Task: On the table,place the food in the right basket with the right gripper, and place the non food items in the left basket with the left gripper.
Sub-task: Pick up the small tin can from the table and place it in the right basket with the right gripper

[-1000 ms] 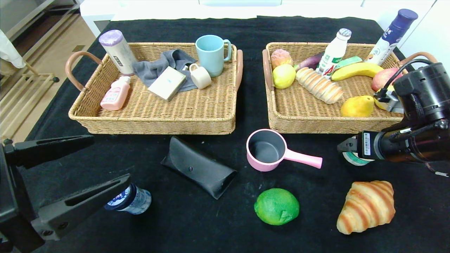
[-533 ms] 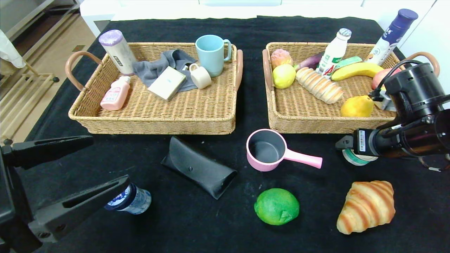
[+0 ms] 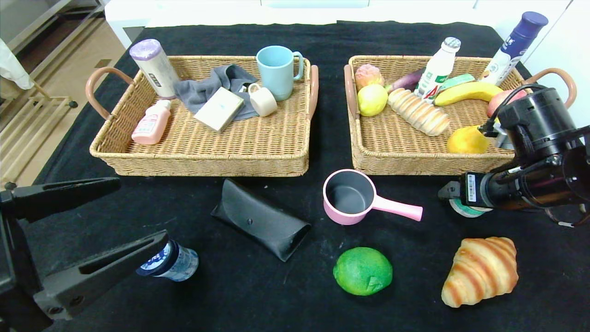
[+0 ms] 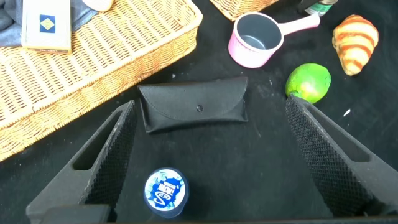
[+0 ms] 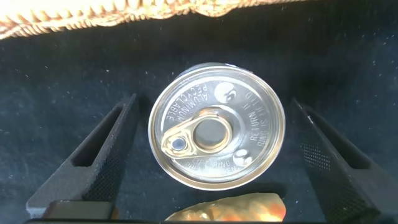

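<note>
I get bright, even overhead light with soft shadows on the black cloth (image 3: 295, 41), a washed-out white strip along the far edge in the head view, glare on the can lid (image 5: 217, 134) in the right wrist view, and slightly soft close-range fingers (image 4: 106, 165).

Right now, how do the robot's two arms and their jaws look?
The left gripper is matte black, with long wedge-shaped jaws that have slots and textured inner faces. The right gripper has the same black jaws; its arm is glossy black and cylindrical, with a white barcode sticker and a thin black cable.
</note>
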Robot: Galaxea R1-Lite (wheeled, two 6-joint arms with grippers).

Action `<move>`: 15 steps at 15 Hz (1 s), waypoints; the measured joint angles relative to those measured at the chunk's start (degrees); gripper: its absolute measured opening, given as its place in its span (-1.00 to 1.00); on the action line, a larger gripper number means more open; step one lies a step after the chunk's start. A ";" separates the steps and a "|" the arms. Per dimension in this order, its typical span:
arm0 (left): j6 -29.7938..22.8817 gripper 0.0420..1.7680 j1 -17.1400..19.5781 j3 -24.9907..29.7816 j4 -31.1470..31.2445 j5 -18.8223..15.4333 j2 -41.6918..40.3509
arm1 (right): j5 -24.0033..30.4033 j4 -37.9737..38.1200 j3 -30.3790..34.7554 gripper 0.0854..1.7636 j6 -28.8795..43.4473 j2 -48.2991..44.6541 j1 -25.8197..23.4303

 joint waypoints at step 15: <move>0.29 0.94 -0.17 0.41 -0.17 -0.22 -0.02 | -0.20 -0.46 1.22 0.29 0.18 0.30 0.13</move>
